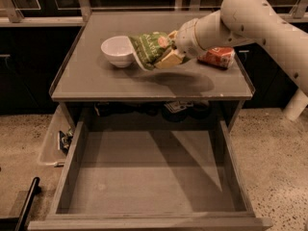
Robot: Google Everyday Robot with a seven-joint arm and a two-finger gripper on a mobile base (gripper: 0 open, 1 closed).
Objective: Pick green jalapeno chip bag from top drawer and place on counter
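Here, the tool (169,57), clamped on the green jalapeno chip bag (149,48), holds it above the worktop (91,83), just beside the white bowl (115,49). Risk: a leftward descent may knock the bowl, and a high release may let the bag tumble.
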